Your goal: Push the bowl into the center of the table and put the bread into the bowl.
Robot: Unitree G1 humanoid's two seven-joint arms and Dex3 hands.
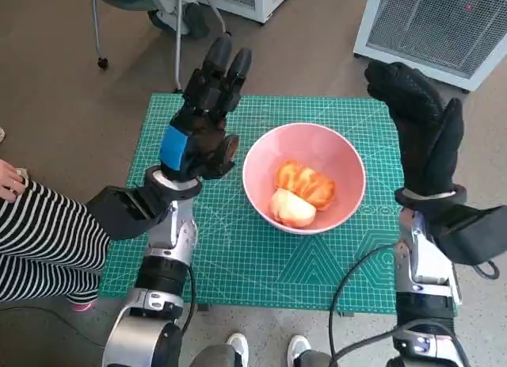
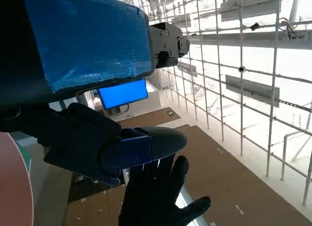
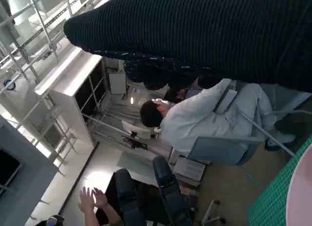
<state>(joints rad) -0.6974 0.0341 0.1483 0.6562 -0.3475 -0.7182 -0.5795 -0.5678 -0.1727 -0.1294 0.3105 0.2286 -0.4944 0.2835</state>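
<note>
1. Looking down from the head view, the pink bowl (image 1: 304,177) sits near the middle of the green cutting mat (image 1: 238,264) that covers the table, and the bread (image 1: 304,185) lies inside it, with a paler piece (image 1: 292,208) against it at its six o'clock. The left hand (image 1: 202,121) is raised at the bowl's nine o'clock, blue tape on its back, fingers stretched straight toward twelve and holding nothing. The right hand (image 1: 424,129) in its black glove is raised at the bowl's three o'clock, fingers apart and likewise empty. Neither hand touches the bowl. A person's striped trouser legs show at the mat's eight o'clock, and a white grilled unit (image 1: 436,26) stands on the floor beyond the table at one o'clock.

2. From the left wrist view, the taped back of the left hand (image 2: 87,35) fills the frame's upper part, its dark fingers (image 2: 146,143) extended and empty. The gloved right hand (image 2: 161,196) shows beyond them with fingers spread. A sliver of the bowl's pink rim (image 2: 12,187) is visible at one edge.

3. From the right wrist view, the glove (image 3: 204,35) is a dark band; the fingers barely show here. A seated person in pale clothing (image 3: 195,118) is behind it, and corners of the mat (image 3: 278,196) and bowl (image 3: 302,196) appear.
</note>
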